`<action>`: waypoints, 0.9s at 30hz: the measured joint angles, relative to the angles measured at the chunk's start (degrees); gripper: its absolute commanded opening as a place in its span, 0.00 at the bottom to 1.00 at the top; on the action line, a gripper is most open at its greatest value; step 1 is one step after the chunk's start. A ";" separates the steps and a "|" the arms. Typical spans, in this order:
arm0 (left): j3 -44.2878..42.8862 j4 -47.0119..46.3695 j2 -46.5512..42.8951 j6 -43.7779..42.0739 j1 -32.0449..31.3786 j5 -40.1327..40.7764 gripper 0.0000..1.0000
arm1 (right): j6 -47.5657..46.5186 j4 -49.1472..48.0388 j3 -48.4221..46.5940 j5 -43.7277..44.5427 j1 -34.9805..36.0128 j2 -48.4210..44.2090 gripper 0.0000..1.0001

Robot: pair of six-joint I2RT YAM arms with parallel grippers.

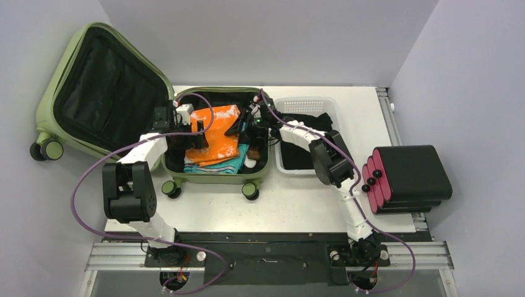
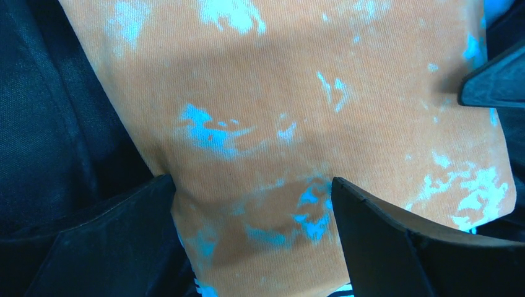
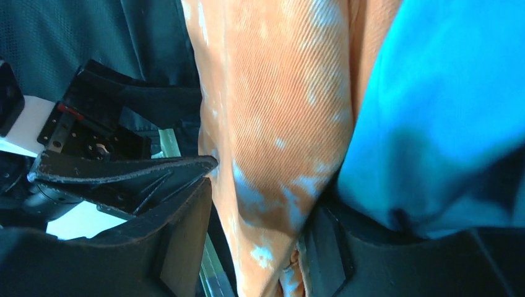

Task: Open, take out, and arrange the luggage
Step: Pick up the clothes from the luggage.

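The olive-green luggage point(image 1: 216, 176) lies open, its black-lined lid point(image 1: 105, 86) leaning back at the left. In its base lies an orange garment with pale patches point(image 1: 216, 133) over a teal striped one point(image 1: 213, 164). My left gripper point(image 1: 189, 127) is at the garment's left edge. Its wide-open fingers straddle the orange cloth point(image 2: 297, 93) around the left gripper's gap point(image 2: 254, 210). My right gripper point(image 1: 246, 127) is at the garment's right edge. A fold of orange cloth point(image 3: 278, 93) hangs within the right gripper point(image 3: 260, 241), against the right finger and clear of the left one.
A white mesh basket point(image 1: 306, 103) holding dark cloth stands right of the luggage. A black case with a pink-red side point(image 1: 408, 176) sits at the table's right edge. Blue fabric point(image 3: 433, 111) presses beside the right gripper. Walls close in on the left and behind.
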State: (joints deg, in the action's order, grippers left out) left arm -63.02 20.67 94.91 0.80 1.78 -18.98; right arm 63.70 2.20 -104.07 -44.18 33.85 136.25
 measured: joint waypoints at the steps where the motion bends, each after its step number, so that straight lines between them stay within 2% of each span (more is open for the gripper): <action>1: 0.02 -0.04 -0.02 0.00 0.00 -0.07 0.96 | 0.87 -0.81 -0.79 -0.61 0.07 0.83 0.50; 7: 0.68 -0.61 -0.50 -0.02 0.02 -0.13 0.96 | 7.43 -7.15 -2.58 -3.41 0.31 4.09 0.49; 13: 0.98 -1.20 -0.70 0.04 0.02 -0.15 0.96 | 19.85 -23.34 -0.87 -5.90 0.26 5.01 0.47; 17: 1.33 -1.60 -1.07 0.09 0.02 -0.22 0.96 | 23.37 -28.50 -0.52 -6.47 0.44 5.01 0.46; 20: 1.33 -1.62 -1.20 0.07 0.02 -0.42 0.96 | 20.68 -25.64 -0.87 -6.36 0.46 4.98 0.46; 27: 1.73 -1.70 -1.73 0.04 0.02 -1.07 0.96 | 7.34 -7.74 -5.27 -3.93 0.72 5.01 0.49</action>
State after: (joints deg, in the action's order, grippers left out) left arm -61.30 18.96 93.19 0.84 1.80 -20.05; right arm 71.05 -5.54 -109.34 -48.12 34.57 141.25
